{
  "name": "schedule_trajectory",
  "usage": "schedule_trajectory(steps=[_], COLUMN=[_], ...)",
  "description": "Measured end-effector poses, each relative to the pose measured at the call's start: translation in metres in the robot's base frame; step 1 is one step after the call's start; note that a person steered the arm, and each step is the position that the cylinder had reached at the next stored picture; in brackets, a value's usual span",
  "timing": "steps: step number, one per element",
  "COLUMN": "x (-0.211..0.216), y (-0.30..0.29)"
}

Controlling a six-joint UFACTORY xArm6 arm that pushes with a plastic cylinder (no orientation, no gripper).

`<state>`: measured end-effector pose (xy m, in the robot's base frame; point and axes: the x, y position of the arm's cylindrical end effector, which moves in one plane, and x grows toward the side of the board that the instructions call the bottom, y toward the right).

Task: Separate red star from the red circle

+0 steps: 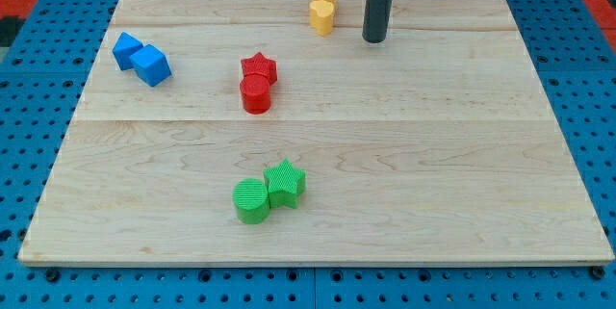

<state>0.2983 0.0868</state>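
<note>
My tip [374, 38] is a bare rod end with no jaws to spread or pinch, resting near the view's top, just right of the yellow blocks [323, 9]. The red star [259, 66] lies slightly down and well to the view's left of it, touching the red circle [256, 93], which sits directly below the star. That pair's axis runs top to bottom, so I judge a sideways push on the star would split them. No containers stand on the wooden board [462, 174].
</note>
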Motion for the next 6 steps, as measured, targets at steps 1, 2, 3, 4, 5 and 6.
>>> schedule_trajectory(steps=[1, 2, 3, 4, 5, 6], x=[0.004, 0.047, 0.054, 0.090, 0.091, 0.092], y=[0.004, 0.000, -0.065, -0.092, -0.176, -0.244])
